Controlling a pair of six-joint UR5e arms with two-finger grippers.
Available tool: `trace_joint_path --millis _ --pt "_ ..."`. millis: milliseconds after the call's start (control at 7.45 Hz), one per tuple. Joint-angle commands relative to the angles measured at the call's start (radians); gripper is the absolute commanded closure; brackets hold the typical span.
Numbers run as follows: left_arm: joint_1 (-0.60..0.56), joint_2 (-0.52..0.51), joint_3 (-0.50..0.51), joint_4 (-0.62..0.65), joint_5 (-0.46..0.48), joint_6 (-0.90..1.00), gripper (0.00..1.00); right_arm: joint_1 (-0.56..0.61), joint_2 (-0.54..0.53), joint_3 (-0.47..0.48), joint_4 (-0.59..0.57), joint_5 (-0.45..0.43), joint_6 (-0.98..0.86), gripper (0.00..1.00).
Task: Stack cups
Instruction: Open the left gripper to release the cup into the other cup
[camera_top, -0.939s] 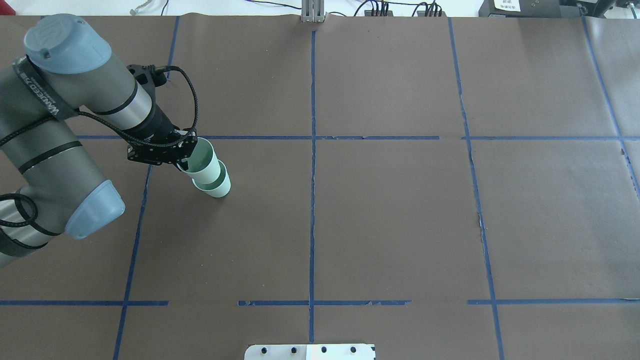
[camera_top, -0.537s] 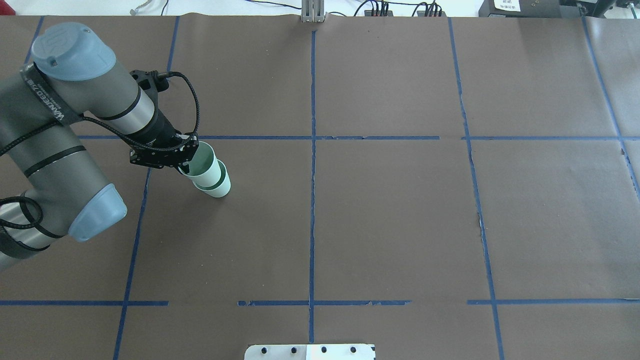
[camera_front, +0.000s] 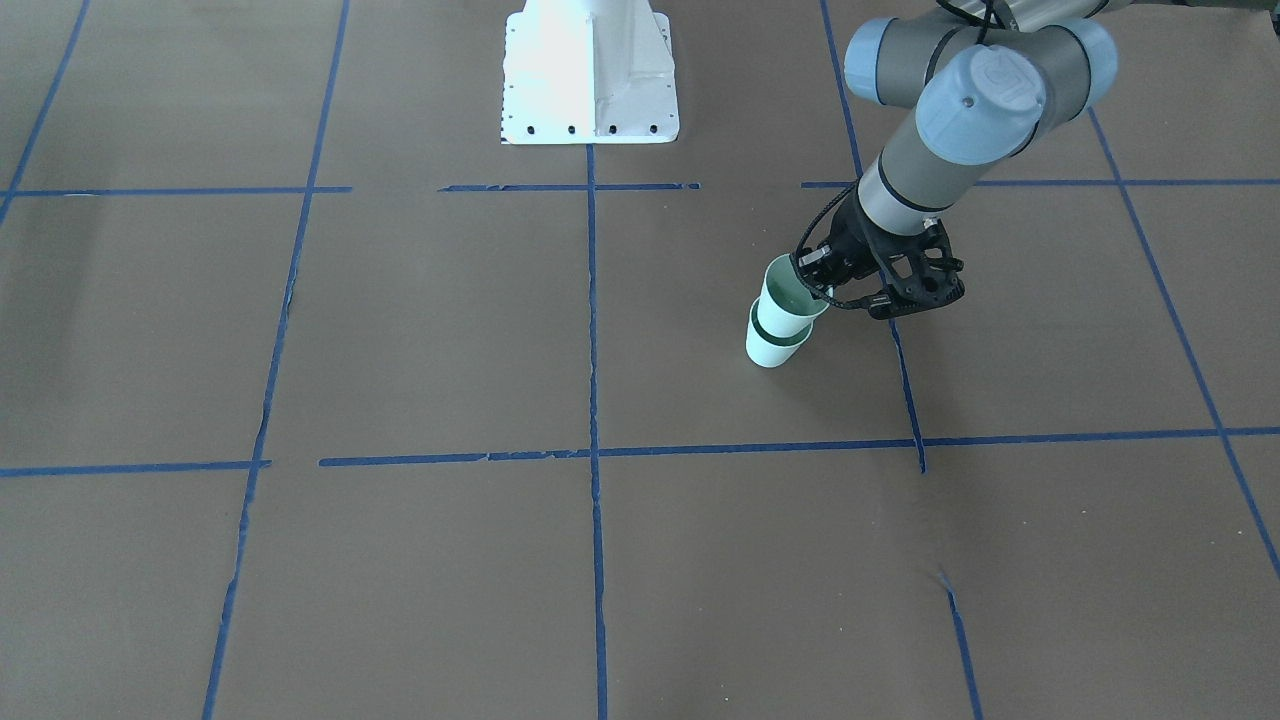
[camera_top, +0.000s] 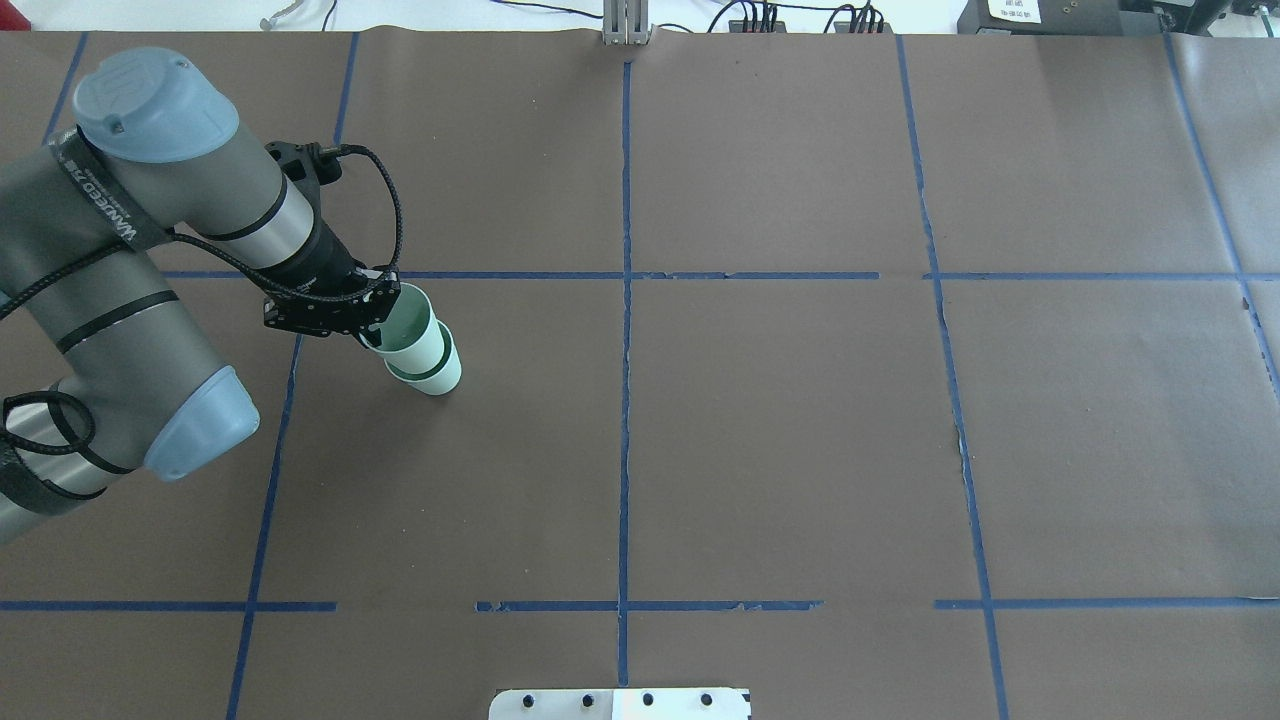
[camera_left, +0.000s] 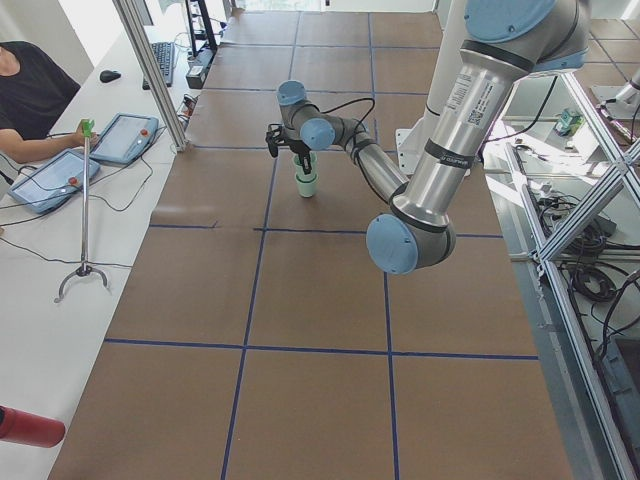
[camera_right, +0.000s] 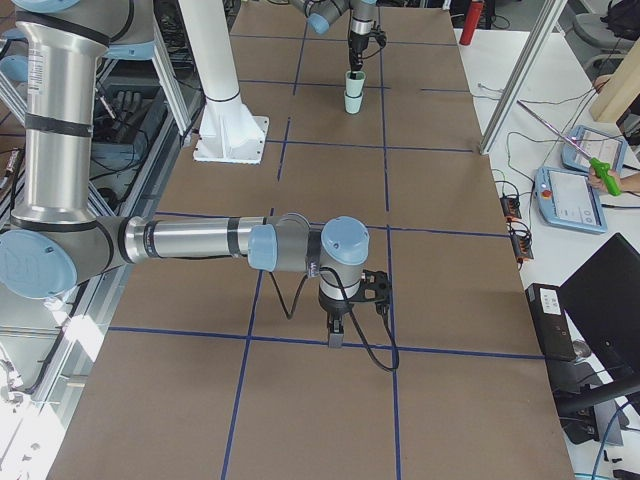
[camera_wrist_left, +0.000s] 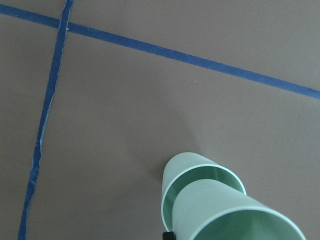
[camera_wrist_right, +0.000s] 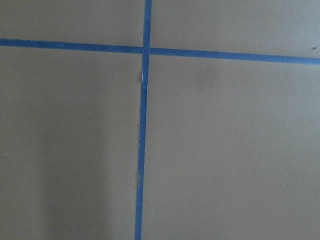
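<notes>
Two pale mint-green cups stand on the brown table cover at my left. The lower cup (camera_top: 438, 377) (camera_front: 766, 350) stands on the table. The upper cup (camera_top: 415, 328) (camera_front: 784, 296) sits partly inside it, tilted toward my arm. My left gripper (camera_top: 374, 334) (camera_front: 815, 287) is shut on the upper cup's rim. The left wrist view shows the upper cup (camera_wrist_left: 230, 215) nested in the lower cup (camera_wrist_left: 182, 170). My right gripper (camera_right: 335, 340) hangs over bare table far from the cups, seen only in the exterior right view; I cannot tell if it is open or shut.
Blue tape lines (camera_top: 625, 300) split the table cover into squares. The white robot base plate (camera_front: 590, 80) lies at the near edge. Cables and boxes (camera_top: 800, 18) line the far edge. An operator with tablets (camera_left: 60, 165) sits beside the table.
My left arm has shifted slightly and the upper cup has sunk a little deeper into the lower cup. The lower cup has stayed in place.
</notes>
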Motion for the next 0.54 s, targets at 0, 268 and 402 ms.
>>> trace_joint_path --millis 0,268,402 --pt "-0.001 0.009 -0.007 -0.038 0.004 0.005 0.0 0.0 0.0 0.0 0.0 0.0 0.0 0.0" --pt "-0.026 0.016 -0.047 -0.04 0.011 0.012 0.0 -0.001 0.0 0.0 0.0 0.0 0.0 0.0" --pt "-0.067 0.023 -0.051 -0.032 0.042 0.166 0.0 0.0 0.0 0.0 0.0 0.0 0.0 0.0"
